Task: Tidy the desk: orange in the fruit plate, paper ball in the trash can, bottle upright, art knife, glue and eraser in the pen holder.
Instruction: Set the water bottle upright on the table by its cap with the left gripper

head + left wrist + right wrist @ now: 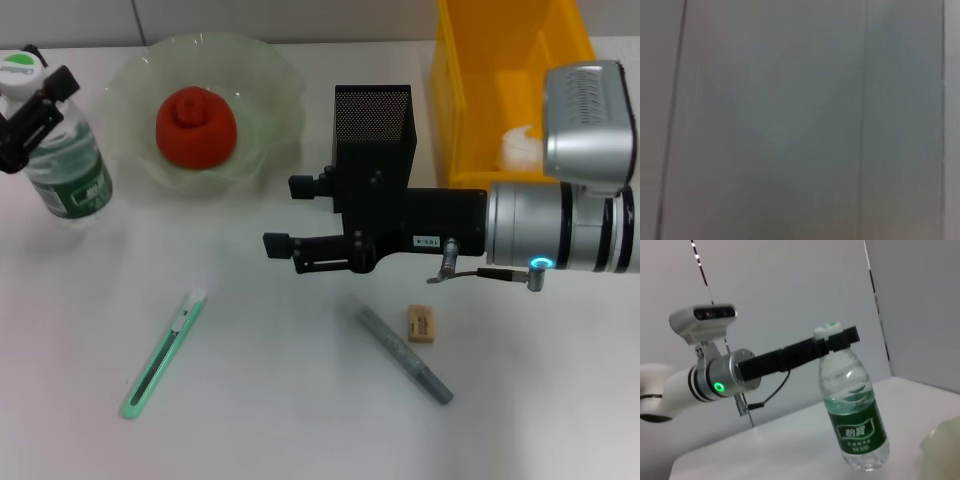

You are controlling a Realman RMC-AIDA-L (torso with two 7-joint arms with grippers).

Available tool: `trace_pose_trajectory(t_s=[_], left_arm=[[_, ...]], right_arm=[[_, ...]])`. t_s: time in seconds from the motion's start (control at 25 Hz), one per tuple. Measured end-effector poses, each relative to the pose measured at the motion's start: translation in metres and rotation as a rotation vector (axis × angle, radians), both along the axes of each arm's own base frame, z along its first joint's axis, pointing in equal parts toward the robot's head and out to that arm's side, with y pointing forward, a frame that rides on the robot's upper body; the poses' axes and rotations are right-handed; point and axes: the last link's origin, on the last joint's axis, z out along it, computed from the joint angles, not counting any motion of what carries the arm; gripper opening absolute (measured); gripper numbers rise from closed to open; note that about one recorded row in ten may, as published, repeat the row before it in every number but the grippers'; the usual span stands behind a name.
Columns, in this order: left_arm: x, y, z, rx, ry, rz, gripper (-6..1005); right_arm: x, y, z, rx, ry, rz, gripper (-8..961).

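green art knife (163,354) lying flat at the near left of the white desk (280,420), thin stiff plastic, light, looking best pinched across its narrow body near the middle. grey glue stick (404,354) lying at an angle near right, smooth round tube, probably rolling if nudged, so taking it across the barrel. tan eraser (421,324) sitting just beside the glue's upper end, small rubbery block, grippy and easy. right gripper (280,214) hovering over mid desk just in front of the black mesh pen holder (372,124), fingers spread apart and holding nothing. farther back, orange (196,125) sitting in the pale green fruit plate (262,75), already placed. paper ball (520,146) lying inside the yellow trash can (470,90) at far right. water bottle (66,160) held upright at far left, clear thin plastic with green label, seeming slippery and crushable; left gripper (38,105) closed on its neck just under the white cap, also showing in the right wrist view (835,340).
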Motion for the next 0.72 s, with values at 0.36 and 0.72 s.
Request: trace_pose_trajectory(t_s=[0.36,0.72], left_arm=[[-0.008,0.009,-0.005,0.110,0.047,0.075,440],[-0.005,0.020,-0.013,0.136,0.053,0.104,438]], right_arm=[[0.001,0.000,0.001,0.018,0.029,-0.012,848],[0.003,0.001,0.000,0.015,0.039,-0.031,848]])
